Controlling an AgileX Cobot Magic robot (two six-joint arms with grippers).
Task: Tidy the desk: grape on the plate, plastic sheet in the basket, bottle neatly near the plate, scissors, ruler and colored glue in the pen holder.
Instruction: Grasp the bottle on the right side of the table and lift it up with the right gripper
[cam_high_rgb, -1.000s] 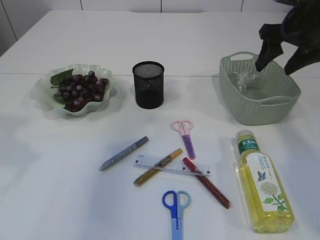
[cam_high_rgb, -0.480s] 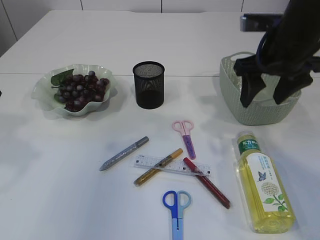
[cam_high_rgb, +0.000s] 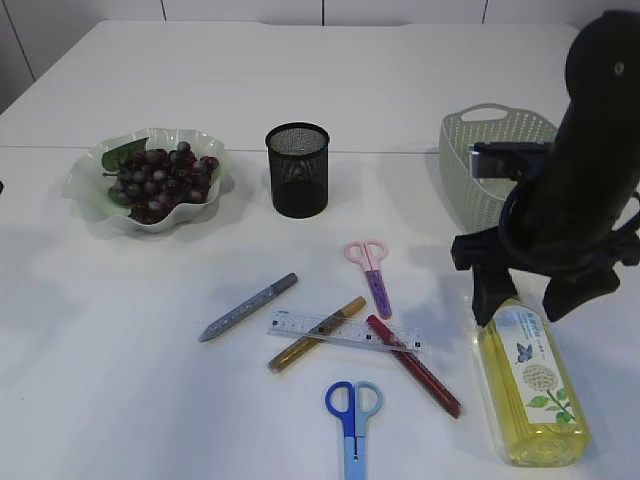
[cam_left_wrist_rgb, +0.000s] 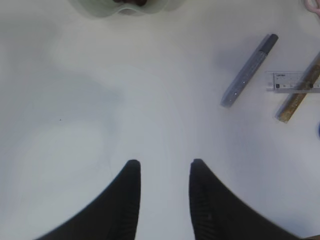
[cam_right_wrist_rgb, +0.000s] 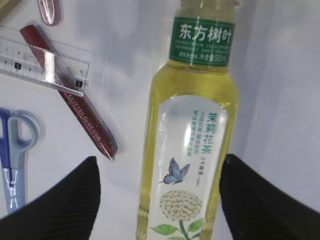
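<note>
The yellow tea bottle (cam_high_rgb: 528, 390) lies flat at the right front, cap toward the basket. My right gripper (cam_high_rgb: 522, 308) hovers over its neck end, open, with a finger on each side of the bottle (cam_right_wrist_rgb: 192, 130) in the right wrist view (cam_right_wrist_rgb: 159, 165). My left gripper (cam_left_wrist_rgb: 162, 162) is open and empty over bare table. Grapes (cam_high_rgb: 160, 180) lie on the green plate (cam_high_rgb: 90, 190). Pink scissors (cam_high_rgb: 370, 265), blue scissors (cam_high_rgb: 350, 415), ruler (cam_high_rgb: 300, 323), silver glue (cam_high_rgb: 247, 306), gold glue (cam_high_rgb: 315, 335) and red glue (cam_high_rgb: 413, 366) lie loose. The plastic sheet is hidden.
The black mesh pen holder (cam_high_rgb: 297, 170) stands at the centre back. The green woven basket (cam_high_rgb: 480, 140) stands at the back right, partly behind my right arm. The left wrist view shows the silver glue (cam_left_wrist_rgb: 248, 70), the ruler end (cam_left_wrist_rgb: 295, 82) and the plate rim (cam_left_wrist_rgb: 120, 7).
My right arm has come out of the basket and moved forward and down over the bottle's neck end. The objects on the table have not moved.
</note>
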